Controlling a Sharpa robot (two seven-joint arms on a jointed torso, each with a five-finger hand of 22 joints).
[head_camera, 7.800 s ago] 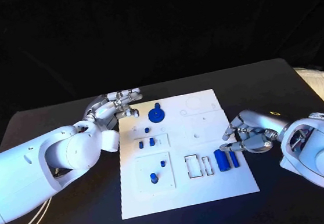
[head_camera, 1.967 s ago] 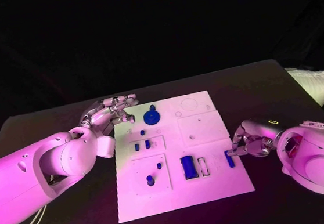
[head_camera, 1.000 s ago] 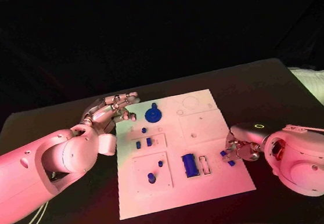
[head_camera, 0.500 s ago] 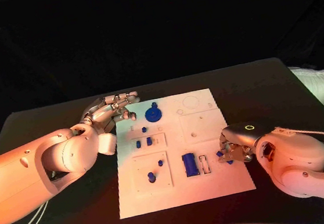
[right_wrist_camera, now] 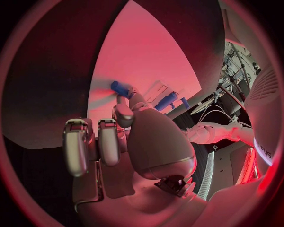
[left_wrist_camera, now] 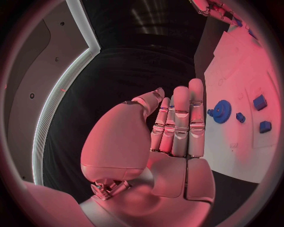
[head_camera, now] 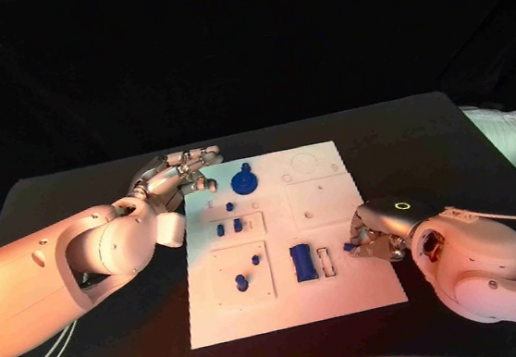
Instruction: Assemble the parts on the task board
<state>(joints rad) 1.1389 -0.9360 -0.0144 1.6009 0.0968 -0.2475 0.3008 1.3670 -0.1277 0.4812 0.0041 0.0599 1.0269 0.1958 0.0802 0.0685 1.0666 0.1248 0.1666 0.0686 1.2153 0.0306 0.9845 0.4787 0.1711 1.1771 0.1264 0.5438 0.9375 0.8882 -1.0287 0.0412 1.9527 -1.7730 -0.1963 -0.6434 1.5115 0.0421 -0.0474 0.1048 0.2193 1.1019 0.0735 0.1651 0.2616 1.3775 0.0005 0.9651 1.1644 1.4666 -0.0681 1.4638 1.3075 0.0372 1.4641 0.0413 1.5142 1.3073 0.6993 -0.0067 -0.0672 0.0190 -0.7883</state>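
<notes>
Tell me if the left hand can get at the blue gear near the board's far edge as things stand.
Probably yes. The left hand hovers open at the task board's far left corner, and the blue gear lies just beside it, with nothing between them in the left wrist view.

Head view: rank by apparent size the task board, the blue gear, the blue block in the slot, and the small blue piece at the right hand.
1. task board
2. blue block, seated in its slot
3. blue gear, close to the block in apparent size, so this ranking is unsure
4. small blue piece at the right hand, partly hidden by its fingers
</notes>
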